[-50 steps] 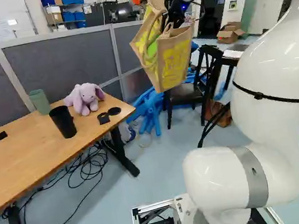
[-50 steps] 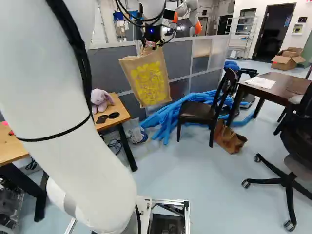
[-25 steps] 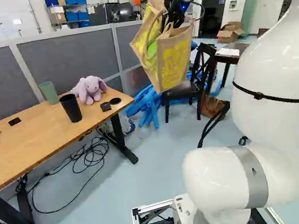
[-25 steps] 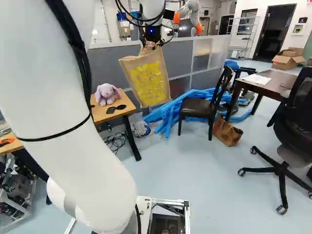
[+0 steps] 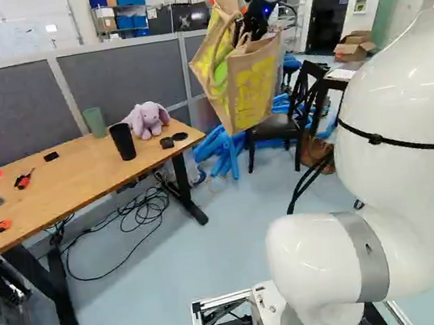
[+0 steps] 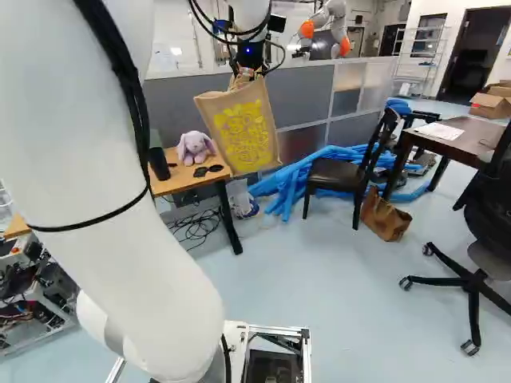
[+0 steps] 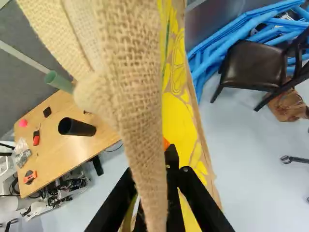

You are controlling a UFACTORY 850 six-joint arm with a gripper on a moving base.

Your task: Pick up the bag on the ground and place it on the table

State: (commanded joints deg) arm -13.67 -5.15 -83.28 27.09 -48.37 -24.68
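My gripper (image 6: 247, 73) is high ahead of the base, shut on the handles of a tan burlap bag (image 6: 243, 132) with yellow print, which hangs in the air. In the wrist view the bag's cloth (image 7: 137, 92) covers much of the scene and runs down between the dark fingers of the gripper (image 7: 169, 181); the cloth partly hides them. The wooden table (image 5: 81, 183) stands to the left of the hanging bag in the left base view, lower than the bag. Bright green shows inside the bag.
A plush rabbit (image 5: 147, 120), black cup (image 5: 123, 141), green cup (image 5: 95, 122) and tools stand or lie on the wooden table. Blue tubes (image 6: 291, 179), a black chair (image 6: 339, 171), a brown bag (image 6: 385, 217) and a dark table (image 6: 447, 134) are farther right. Another robot (image 6: 327, 28) stands behind the partition.
The base has moved, turning left: the room shifts rightward in both base views, bringing more of the wooden table into the left one. The arm keeps its pose, and the bag stays hanging from the gripper.
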